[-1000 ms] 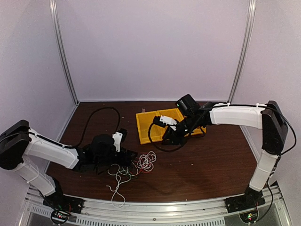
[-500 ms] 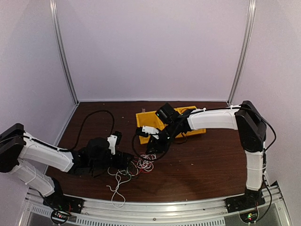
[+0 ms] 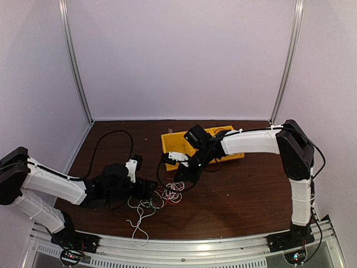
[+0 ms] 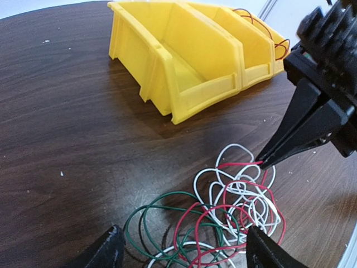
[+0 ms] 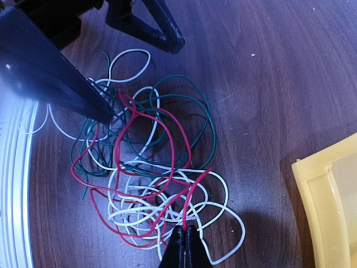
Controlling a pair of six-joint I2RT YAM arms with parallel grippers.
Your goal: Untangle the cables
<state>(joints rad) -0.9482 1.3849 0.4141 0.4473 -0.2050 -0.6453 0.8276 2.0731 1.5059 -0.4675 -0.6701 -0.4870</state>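
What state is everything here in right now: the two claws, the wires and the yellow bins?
left gripper: open, fingers either side of the tangle.
right gripper: shut, pinching the red cable.
cables: white, red and green loops tangled, lying on the table.
nearer yellow bin: upright, nothing visible inside.
farther yellow bin: upright, some wire inside.

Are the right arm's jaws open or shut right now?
Shut. In the right wrist view the right jaws are pressed together with no gap, pinching the red cable at the edge of the tangle.
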